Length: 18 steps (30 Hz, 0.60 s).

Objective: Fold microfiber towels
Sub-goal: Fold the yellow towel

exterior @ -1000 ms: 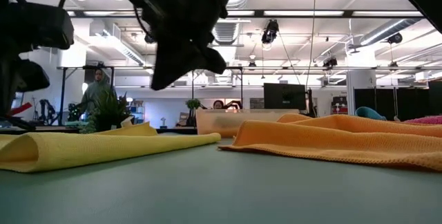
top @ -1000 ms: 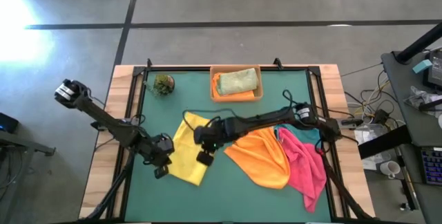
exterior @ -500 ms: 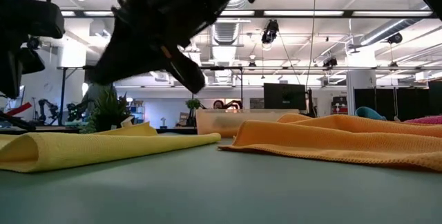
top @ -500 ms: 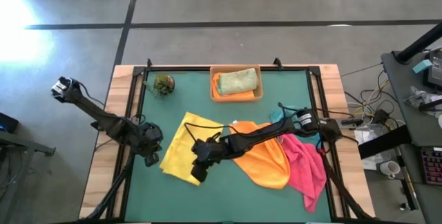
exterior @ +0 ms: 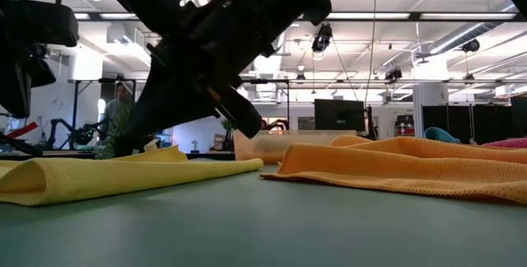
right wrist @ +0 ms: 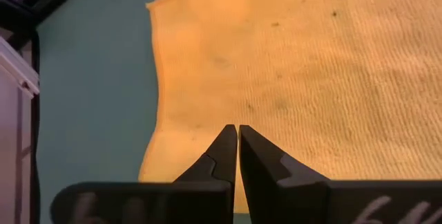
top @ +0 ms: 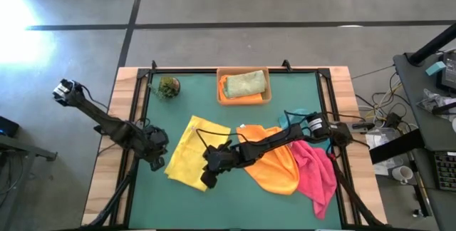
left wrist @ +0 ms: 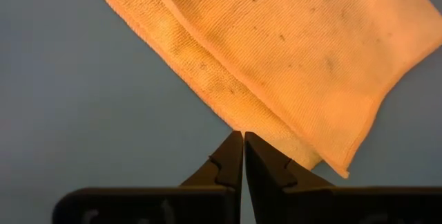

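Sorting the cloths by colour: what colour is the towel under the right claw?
Yellow towel, clearest in the high view, beneath the right claw.

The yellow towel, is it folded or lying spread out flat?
Folded over, loosely. The yellow towel shows a doubled layer along one edge in the left wrist view, and a rounded fold at its end in the low view.

Since a second ago the right gripper (top: 209,179), fingers shut, has dropped from the middle of the yellow towel (top: 191,158) toward 6 o'clock, to its near edge. The left gripper (top: 154,165) has pulled back toward 9 o'clock, off the towel's corner. That folded-over corner still lies as it did.
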Available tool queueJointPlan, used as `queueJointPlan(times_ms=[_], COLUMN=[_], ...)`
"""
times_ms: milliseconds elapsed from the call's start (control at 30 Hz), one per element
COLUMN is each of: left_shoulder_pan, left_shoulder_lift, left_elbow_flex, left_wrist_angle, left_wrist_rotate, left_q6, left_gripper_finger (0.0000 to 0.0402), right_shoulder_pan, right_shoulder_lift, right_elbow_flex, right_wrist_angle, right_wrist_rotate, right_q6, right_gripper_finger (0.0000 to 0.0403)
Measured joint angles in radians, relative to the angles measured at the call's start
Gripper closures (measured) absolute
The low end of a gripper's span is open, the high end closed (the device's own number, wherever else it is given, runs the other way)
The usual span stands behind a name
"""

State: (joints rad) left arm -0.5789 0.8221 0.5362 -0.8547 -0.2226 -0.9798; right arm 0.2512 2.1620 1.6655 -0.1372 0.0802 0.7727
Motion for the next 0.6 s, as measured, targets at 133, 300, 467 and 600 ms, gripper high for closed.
queueJointPlan(times_ms=[133, 300, 467, 600], left_shoulder_pan=[0.000, 0.000, 0.000, 0.000], left_shoulder_lift=[0.025, 0.055, 0.070, 0.074], left_elbow_flex=[0.000, 0.000, 0.001, 0.001], left_wrist_angle=[0.000, 0.001, 0.002, 0.002], left_wrist_rotate=[0.000, 0.000, 0.000, 0.000], left_q6=[0.000, 0.000, 0.001, 0.001], left_gripper_finger=[0.0400, 0.0400, 0.0400, 0.0400], right_shoulder_pan=[0.004, 0.007, 0.005, 0.006], right_shoulder_lift=[0.000, 0.000, 0.000, 0.000], right_elbow_flex=[-0.026, -0.067, -0.068, -0.068], right_wrist_angle=[-0.003, -0.007, -0.014, -0.100], right_wrist_rotate=[0.001, -0.001, 0.000, 0.000], right_q6=[0.021, 0.049, 0.051, 0.086], right_gripper_finger=[0.0394, 0.0394, 0.0394, 0.0394])
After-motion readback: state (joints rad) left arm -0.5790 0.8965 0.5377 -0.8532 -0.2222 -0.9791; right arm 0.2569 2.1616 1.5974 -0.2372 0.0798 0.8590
